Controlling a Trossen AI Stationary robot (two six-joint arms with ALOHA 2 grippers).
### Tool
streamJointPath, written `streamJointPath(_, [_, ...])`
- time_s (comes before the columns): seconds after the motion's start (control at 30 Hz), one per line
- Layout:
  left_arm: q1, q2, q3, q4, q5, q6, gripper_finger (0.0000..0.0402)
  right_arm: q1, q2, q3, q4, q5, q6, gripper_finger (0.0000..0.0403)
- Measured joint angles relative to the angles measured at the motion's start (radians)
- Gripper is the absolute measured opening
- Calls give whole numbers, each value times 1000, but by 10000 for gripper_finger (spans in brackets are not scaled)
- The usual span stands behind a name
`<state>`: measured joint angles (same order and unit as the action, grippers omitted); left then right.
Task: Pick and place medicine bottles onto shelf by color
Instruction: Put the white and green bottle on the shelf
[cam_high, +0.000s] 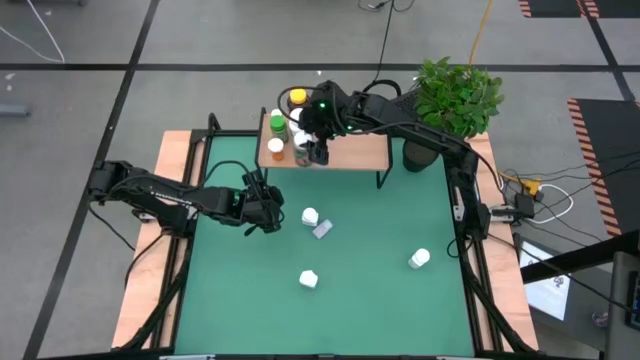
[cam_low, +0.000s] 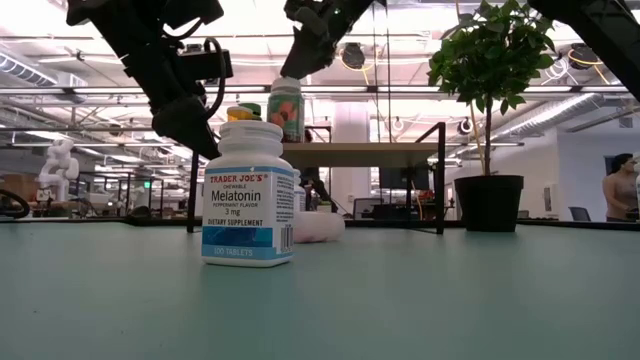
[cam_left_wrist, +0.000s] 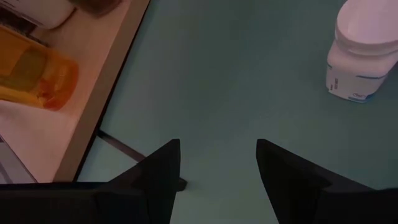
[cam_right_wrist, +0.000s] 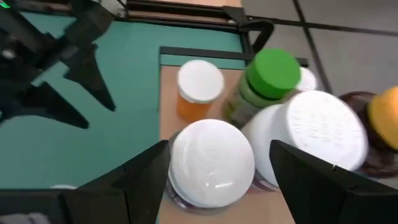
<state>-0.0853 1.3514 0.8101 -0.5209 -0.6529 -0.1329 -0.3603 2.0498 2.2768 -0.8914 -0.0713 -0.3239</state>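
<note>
Right gripper (cam_right_wrist: 214, 165) open above white-capped bottle (cam_right_wrist: 208, 163) over shelf (cam_high: 352, 152), at 12 o'clock. Left gripper (cam_left_wrist: 217, 163) released, empty, above mat (cam_high: 370, 270) at 9 o'clock.

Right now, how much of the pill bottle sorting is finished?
About half. Several bottles already stand on the shelf, among them a green-capped one and an orange one. The right gripper is over the shelf above a white-capped bottle. Four bottles remain on the mat; the left gripper hangs open near them.
</note>
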Motion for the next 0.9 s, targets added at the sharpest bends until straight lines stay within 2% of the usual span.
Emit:
streamJointPath(0.17, [0,0,0,-2,0,-1,211,29,-52,1,-9,58,-30,271])
streamJointPath(0.3, [0,0,0,-16,-3,-20,211,62,-73,-1,-112,70,-7,262])
streamJointPath(0.37, [0,-4,0,-42,-26,-46,211,78,-84,-48,-125,75,5,250])
streamJointPath(0.63, [7,-19,0,-146,-56,-106,211,141,-239,-495,209,244,33,187])
streamJointPath(0.83, [18,-25,-5,-144,-62,-98,211,106,-383,-833,557,249,79,146])
streamJointPath(0.9, [31,-25,-5,-122,-66,-93,211,81,-404,-904,638,204,79,135])
